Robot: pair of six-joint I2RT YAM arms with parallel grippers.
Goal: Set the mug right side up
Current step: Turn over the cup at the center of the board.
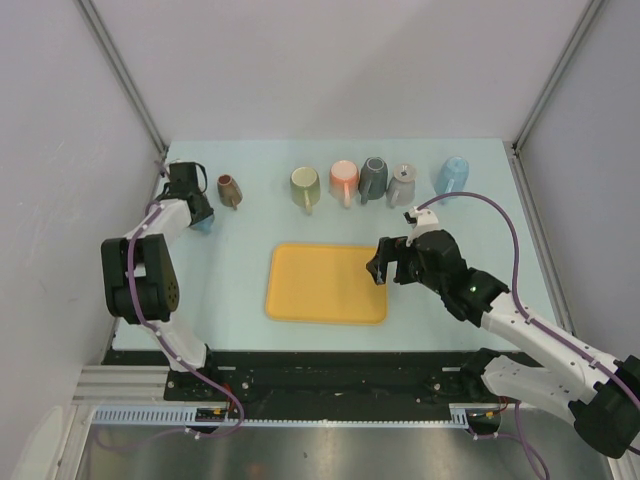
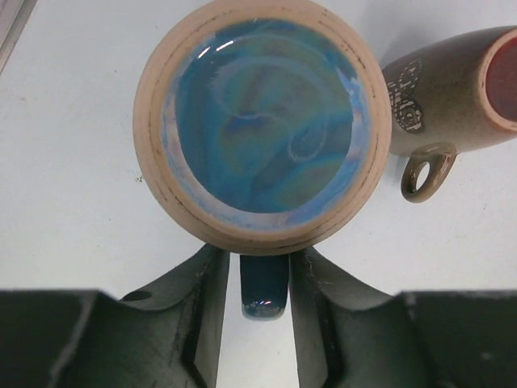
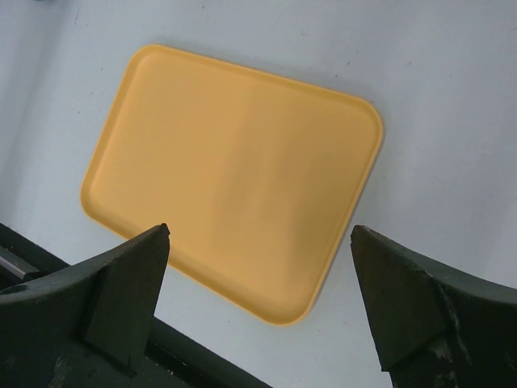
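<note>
Showing, top view: blue glazed ceramic mug (image 1: 205, 226) at far-left of pale table (image 1: 230, 285), under left gripper (image 1: 198, 218); brown ceramic mug (image 1: 229, 189) just beside.
Left wrist: blue mug recorded base-up, handle closely flanked by fingers (image 2: 202, 323); clamped or not, could not tell.
Right wrist: right gripper (image 3: 260, 234) spread wide, empty, above yellow plastic tray (image 3: 226, 162).

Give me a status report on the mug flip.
Left gripper straddling handle of blue mug, grip unconfirmed. Mug upside down. Right gripper open over yellow tray. Brown mug close beside.
</note>
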